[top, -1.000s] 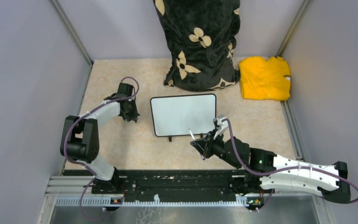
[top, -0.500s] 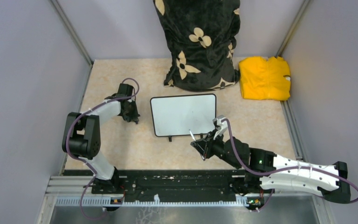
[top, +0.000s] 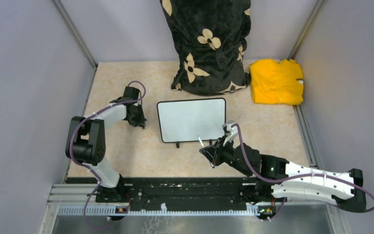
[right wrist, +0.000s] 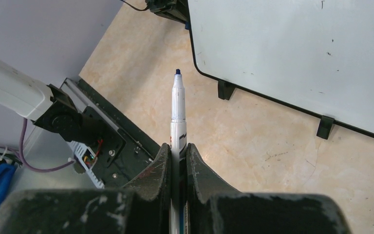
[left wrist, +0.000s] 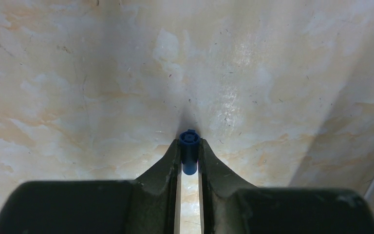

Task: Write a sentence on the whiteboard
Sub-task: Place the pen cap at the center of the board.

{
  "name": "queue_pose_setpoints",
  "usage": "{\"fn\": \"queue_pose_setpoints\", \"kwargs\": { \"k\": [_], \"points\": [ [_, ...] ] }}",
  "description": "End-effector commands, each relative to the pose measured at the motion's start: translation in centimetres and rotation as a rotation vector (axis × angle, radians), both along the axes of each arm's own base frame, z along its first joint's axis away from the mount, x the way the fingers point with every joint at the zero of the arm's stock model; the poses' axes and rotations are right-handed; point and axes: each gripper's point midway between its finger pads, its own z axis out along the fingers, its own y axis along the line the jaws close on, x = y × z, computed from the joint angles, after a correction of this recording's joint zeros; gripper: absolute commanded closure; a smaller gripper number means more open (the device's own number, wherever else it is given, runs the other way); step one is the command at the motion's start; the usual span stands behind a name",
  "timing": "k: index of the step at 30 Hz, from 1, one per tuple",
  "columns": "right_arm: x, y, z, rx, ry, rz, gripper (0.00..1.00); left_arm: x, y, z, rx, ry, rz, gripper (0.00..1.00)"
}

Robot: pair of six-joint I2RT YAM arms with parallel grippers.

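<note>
Blue cap pinched in the left hand; right hand pinches a marker near the whiteboard

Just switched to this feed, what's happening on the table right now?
The right gripper is shut on an uncapped blue marker, its tip just off the near edge of the whiteboard, by the board's feet. The board is blank, with nothing written yet. The left gripper is to the board's left, low over the table, with the marker cap between its fingertips; I cannot tell whether the cap is gripped or loose.
</note>
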Motion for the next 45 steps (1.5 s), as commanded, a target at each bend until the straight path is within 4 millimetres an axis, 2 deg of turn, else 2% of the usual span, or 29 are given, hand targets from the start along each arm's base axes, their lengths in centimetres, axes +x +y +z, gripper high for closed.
{"fn": "queue_pose_setpoints", "kwargs": {
  "k": [1,22,28,33,36,40,45],
  "points": [
    [0.0,0.0,1.1,0.044,-0.001,-0.009,1.0,-0.6,0.1,-1.3,-0.003,0.045,0.005,0.79],
    [-0.2,0.1,0.7,0.049,0.014,-0.002,1.0,-0.7,-0.1,-1.2,-0.015,0.045,0.004,0.68],
    [-0.2,0.0,0.6,0.048,0.018,-0.002,1.0,-0.4,0.1,0.1,-0.011,0.001,0.022,0.56],
    [-0.3,0.1,0.6,0.048,0.018,0.001,1.0,-0.1,0.4,2.4,-0.011,-0.077,0.051,0.43],
    [-0.3,0.1,0.7,0.045,0.019,0.002,1.0,0.0,1.1,4.5,0.004,-0.148,0.086,0.34],
    [-0.4,0.1,0.7,0.033,0.015,0.011,1.0,0.0,2.0,8.5,0.011,-0.294,0.123,0.25],
    [-0.6,0.1,0.3,0.018,0.013,0.026,1.0,0.1,1.5,15.5,-0.054,-0.562,0.081,0.23]
  ]
}}
